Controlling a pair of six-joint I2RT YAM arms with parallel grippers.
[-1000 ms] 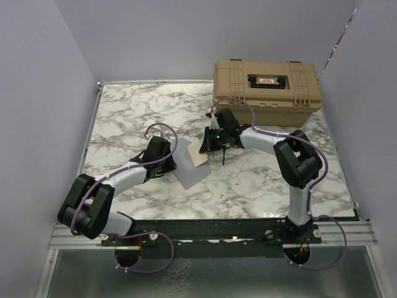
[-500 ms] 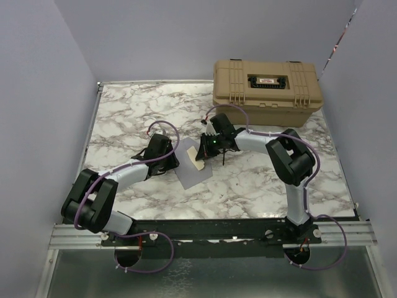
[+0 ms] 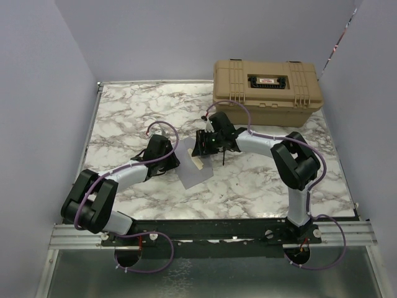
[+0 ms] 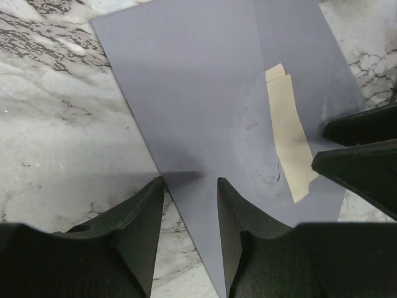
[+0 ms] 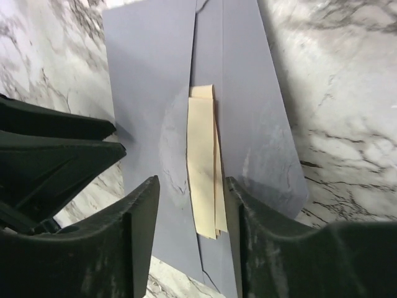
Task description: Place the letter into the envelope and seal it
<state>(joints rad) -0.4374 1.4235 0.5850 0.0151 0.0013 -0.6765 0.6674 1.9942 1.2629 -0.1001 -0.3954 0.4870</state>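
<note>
The grey envelope [image 3: 193, 171] lies flat on the marble between the two arms. Only a narrow tan strip of the letter [image 3: 197, 160] shows at its mouth, the rest covered by grey paper. In the left wrist view my left gripper [image 4: 189, 205] stands open at the envelope's [image 4: 198, 105] left edge, one finger over the grey paper and the other over bare marble. In the right wrist view my right gripper [image 5: 189, 208] is open, its fingers either side of the strip of letter [image 5: 201, 161] and holding nothing. In the top view the right gripper [image 3: 200, 144] is at the envelope's far edge.
A big tan hard case [image 3: 267, 90] stands at the back right of the marble table [image 3: 124, 112]. Purple walls close in the left, back and right. The arms' base rail runs along the near edge.
My right gripper moved left over the envelope with the letter, pushing it further in until only a strip shows, then opened and let go. The left gripper has stayed put.
</note>
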